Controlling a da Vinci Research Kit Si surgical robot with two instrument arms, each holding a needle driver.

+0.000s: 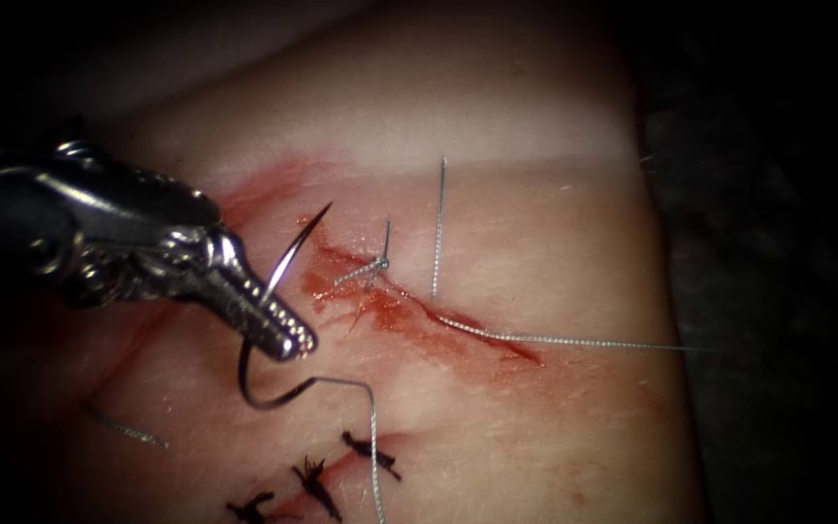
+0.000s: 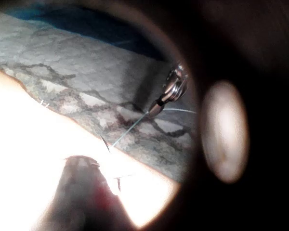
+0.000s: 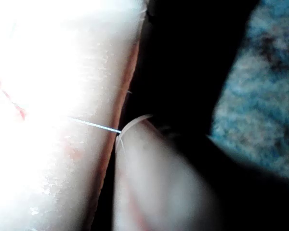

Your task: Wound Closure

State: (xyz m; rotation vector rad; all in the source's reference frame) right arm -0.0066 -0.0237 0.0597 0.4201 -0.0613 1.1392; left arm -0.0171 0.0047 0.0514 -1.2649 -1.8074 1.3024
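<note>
The left pincer [image 1: 288,335] comes in over the tissue [image 1: 497,146] on the left of the cut [image 1: 409,311], its jaws closed on the needle [image 1: 273,291] near the middle of its curve. The needle is clear of the tissue: its point rises above the jaws toward the cut, and its tail curls beneath them. Thread [image 1: 374,456] trails down from the tail. A second strand [image 1: 574,341] leaves the cut and runs off to the right, and a straight piece [image 1: 438,228] stands up beside a knot [image 1: 378,262] on the cut. Red fluid [image 1: 390,315] lies along the cut. Dark stitches [image 1: 317,480] sit below. In the left wrist view the right pincer [image 2: 156,107] is closed on the thread over the patterned surface [image 2: 86,62].
</note>
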